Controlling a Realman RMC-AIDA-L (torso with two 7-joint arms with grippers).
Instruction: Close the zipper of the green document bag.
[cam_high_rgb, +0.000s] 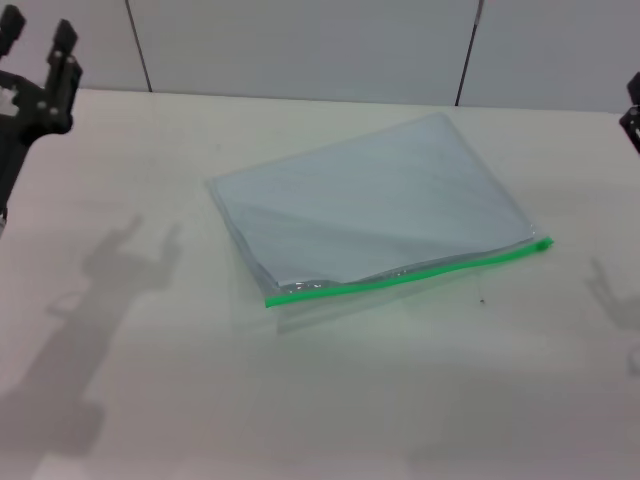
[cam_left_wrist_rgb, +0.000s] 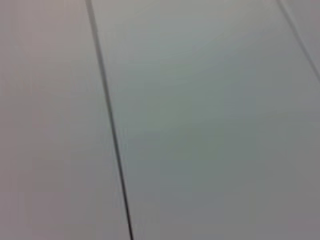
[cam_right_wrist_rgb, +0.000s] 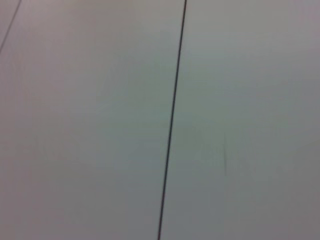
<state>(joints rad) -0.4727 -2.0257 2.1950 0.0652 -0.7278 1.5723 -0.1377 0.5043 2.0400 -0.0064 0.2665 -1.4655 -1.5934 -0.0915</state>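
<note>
Barely started, going by the head view. Green document bag lay flat on the white table, middle of the frame, turned at a slant. Zipper ran along the near edge, lower left up to the right. Looked open at its left end, with the plastic gaping a bit there; couldn't pick out the slider for sure. Left gripper moving in the upper left corner, fingers spread apart, holding nothing, well clear of the bag. Right gripper just poking in at the right edge, couldn't tell its state. Wrist views showed only wall panels. Whole zip job left to do, probably.
</note>
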